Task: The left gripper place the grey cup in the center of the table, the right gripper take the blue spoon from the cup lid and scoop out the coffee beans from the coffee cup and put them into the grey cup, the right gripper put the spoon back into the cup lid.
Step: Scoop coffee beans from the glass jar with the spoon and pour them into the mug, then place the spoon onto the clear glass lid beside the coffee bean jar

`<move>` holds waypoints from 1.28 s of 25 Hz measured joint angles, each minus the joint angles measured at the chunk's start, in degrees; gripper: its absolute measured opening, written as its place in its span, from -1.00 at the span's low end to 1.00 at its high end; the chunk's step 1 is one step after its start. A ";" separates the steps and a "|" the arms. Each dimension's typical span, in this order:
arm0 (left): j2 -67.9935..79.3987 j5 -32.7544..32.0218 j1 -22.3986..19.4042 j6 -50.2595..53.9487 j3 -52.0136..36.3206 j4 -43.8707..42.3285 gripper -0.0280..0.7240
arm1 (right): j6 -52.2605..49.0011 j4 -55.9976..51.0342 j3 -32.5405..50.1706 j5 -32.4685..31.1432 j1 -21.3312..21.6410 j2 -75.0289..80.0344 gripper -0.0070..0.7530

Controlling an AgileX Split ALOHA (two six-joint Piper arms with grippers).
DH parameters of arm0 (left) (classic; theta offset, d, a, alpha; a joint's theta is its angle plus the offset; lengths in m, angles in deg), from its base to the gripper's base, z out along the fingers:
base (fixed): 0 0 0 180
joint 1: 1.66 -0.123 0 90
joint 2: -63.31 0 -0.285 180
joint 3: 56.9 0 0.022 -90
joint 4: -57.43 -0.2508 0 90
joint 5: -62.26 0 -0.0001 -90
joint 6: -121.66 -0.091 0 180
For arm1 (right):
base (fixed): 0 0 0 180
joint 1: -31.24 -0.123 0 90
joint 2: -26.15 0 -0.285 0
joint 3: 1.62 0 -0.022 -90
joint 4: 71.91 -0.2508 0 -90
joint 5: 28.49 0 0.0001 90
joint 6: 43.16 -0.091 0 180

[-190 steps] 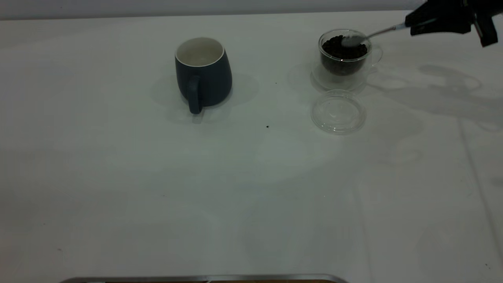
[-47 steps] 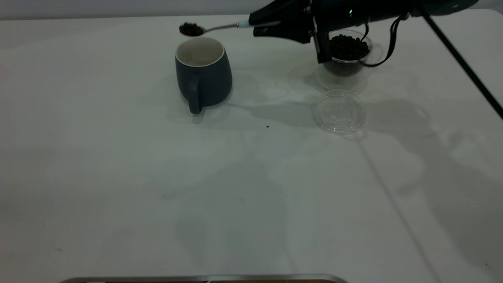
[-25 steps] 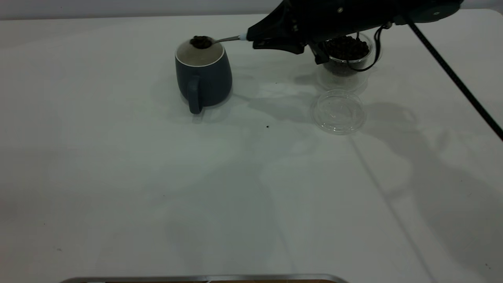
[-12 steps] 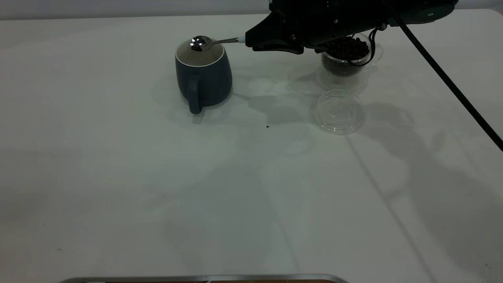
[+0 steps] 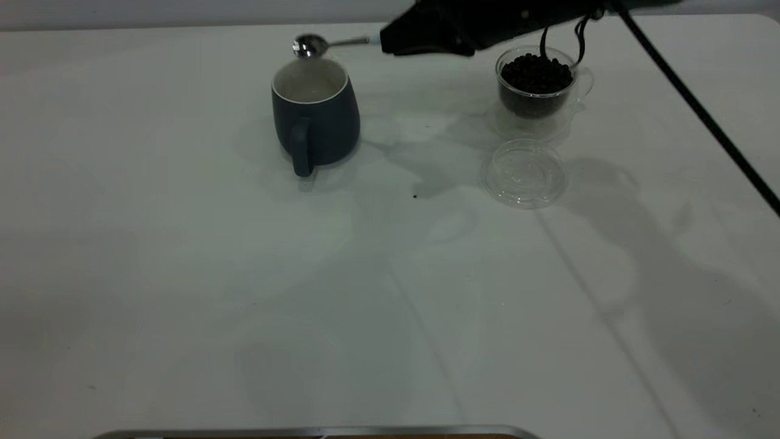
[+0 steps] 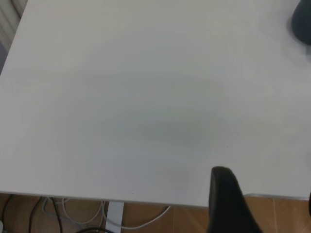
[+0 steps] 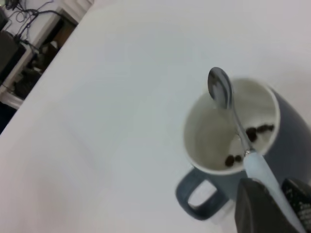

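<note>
Spoon [image 5: 311, 46] empty above the mug [image 5: 315, 116]; return to lid [image 5: 524, 173] pending.
Your right gripper [image 5: 390, 41] is clamped on the handle; watch the glass cup [image 5: 536, 85] on the way back; a low swing knocks it; a misaligned drop misses the lid.

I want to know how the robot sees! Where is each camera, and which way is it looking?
Exterior view: above the robot's side of the table, looking the way the arms reach; shows the mug, coffee cup, lid, and right gripper holding the spoon.
Left wrist view: on the left arm, looking down at bare table near its edge; one dark finger shows.
Right wrist view: on the right arm, looking down into the mug, with beans inside.
Shared: exterior and right wrist views both show mug and spoon.
</note>
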 joint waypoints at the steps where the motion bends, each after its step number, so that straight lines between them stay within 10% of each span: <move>1: 0.00 0.00 0.00 0.00 0.00 0.00 0.31 | -0.96 1.19 0.00 -0.06 0.00 -0.75 -0.71; 7: 0.00 0.00 0.00 0.00 0.00 0.00 0.31 | -14.28 12.52 3.00 -6.14 2.80 -10.93 -0.71; 15: 0.00 0.00 0.00 0.00 0.00 -0.04 0.31 | -21.53 15.42 20.12 -9.92 17.14 -25.40 -0.71; 32: 0.00 0.05 0.00 0.02 0.00 -0.04 0.31 | -22.33 13.87 28.06 -9.70 26.31 -7.43 -0.71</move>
